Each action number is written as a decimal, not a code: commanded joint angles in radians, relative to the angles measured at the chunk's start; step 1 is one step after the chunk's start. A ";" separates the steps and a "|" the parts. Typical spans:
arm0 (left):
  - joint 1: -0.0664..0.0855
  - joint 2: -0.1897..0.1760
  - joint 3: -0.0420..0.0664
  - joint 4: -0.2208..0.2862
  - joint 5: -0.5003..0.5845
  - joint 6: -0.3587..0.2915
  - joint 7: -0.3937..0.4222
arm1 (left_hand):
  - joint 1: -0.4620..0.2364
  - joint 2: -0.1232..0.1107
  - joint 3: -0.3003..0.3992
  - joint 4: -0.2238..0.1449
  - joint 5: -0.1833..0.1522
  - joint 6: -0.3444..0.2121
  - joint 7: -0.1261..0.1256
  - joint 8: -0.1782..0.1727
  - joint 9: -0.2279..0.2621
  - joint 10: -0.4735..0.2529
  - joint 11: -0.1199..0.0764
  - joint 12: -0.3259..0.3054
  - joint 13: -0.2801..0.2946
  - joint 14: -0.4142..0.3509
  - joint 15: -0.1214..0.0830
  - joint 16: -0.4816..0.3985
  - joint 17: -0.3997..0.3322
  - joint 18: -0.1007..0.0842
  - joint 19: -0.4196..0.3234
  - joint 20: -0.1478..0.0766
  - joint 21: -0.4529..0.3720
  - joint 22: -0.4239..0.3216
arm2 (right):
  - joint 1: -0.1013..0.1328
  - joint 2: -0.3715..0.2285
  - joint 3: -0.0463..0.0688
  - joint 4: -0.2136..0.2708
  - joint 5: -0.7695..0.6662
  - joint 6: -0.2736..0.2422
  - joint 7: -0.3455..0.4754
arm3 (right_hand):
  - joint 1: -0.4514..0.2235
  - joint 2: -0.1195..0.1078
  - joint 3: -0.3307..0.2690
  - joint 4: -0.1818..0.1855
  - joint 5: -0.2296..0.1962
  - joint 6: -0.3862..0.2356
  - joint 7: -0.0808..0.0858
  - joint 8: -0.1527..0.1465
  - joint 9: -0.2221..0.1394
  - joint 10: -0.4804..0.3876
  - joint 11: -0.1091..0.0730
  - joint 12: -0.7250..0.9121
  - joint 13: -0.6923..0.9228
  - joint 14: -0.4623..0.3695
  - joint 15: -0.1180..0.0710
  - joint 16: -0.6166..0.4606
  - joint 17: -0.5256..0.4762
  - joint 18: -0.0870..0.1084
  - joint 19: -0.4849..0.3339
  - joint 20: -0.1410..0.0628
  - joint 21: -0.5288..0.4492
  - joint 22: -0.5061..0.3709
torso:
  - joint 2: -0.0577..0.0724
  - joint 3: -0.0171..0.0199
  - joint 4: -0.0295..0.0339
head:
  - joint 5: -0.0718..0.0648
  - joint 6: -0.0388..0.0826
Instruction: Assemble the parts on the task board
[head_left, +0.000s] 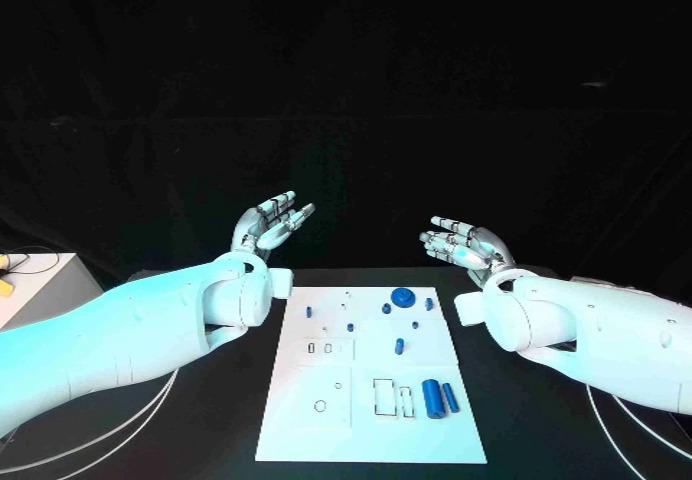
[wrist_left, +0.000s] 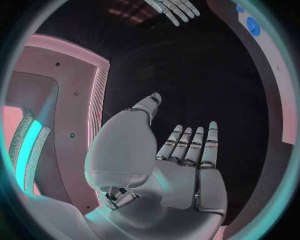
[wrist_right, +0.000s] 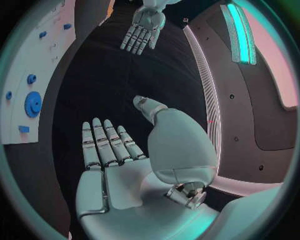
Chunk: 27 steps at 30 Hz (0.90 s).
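The white task board (head_left: 332, 420) lies in the middle of the black table. On it sit a large blue gear (head_left: 404, 296), some small blue pieces (head_left: 400, 346) near the far end, and two blue cylinders (head_left: 431, 397) near the front right. My left hand (head_left: 273, 224) is raised above the table beyond the board's far left corner, flat and holding nothing. My right hand (head_left: 463, 242) hovers beyond the far right corner, fingers spread and holding nothing. The left wrist view shows the left hand (wrist_left: 181, 165) with an open palm, and the right wrist view shows the right hand (wrist_right: 119, 165) the same way, with the blue gear (wrist_right: 32, 103) on the board (wrist_right: 25, 65).
A pale box (head_left: 36, 285) with a yellow item stands at the table's left edge. Black table surface (head_left: 216, 420) surrounds the board on both sides. My arms flank the board's far half.
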 joint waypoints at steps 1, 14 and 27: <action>0.006 0.006 -0.001 -0.010 0.018 0.101 0.040 | 0.047 -0.002 0.012 0.003 0.008 0.027 0.053 0.007 0.004 0.027 0.008 0.008 0.003 0.024 0.004 0.008 0.003 0.018 0.018 0.008 0.008 0.003 | 0.014 0.002 -0.010 -0.014 -0.061 0.154 -0.063 | 0.077 -0.003 0.033 -0.030 0.006 0.135 0.134 0.032 0.025 0.156 -0.006 0.016 0.010 0.201 -0.015 0.041 0.025 0.042 0.136 0.007 0.037 0.016 | 0.000 0.0001 -0.0002 | 0.000 0.000; 0.006 -0.093 -0.001 0.094 -0.006 0.195 0.013 | 0.071 0.011 0.034 0.006 0.005 0.305 0.105 0.073 0.045 0.473 0.054 0.066 0.026 0.488 -0.032 0.152 0.088 0.058 0.362 0.005 0.161 0.066 | 0.057 -0.002 -0.017 -0.079 -0.660 0.072 -0.089 | 0.132 -0.044 0.095 -0.071 -0.048 0.474 0.071 0.117 0.070 0.489 -0.081 0.027 0.014 0.477 -0.102 0.123 0.062 0.085 0.493 -0.042 0.155 0.047 | 0.027 -0.0032 0.0019 | -0.021 -0.034; 0.008 -0.197 0.002 0.230 -0.075 0.248 -0.018 | 0.068 -0.035 0.132 -0.012 0.005 0.436 0.072 0.127 0.062 0.636 0.002 0.097 0.029 0.611 -0.106 0.473 0.270 0.052 0.512 -0.084 0.422 0.208 | 0.104 -0.014 -0.016 -0.067 -1.121 0.162 -0.258 | 0.154 -0.065 0.023 -0.068 -0.067 0.579 0.016 0.129 0.073 0.673 -0.155 0.020 0.018 0.800 -0.212 0.296 0.221 0.082 0.719 -0.172 0.403 0.185 | 0.090 -0.0075 0.0184 | -0.049 -0.027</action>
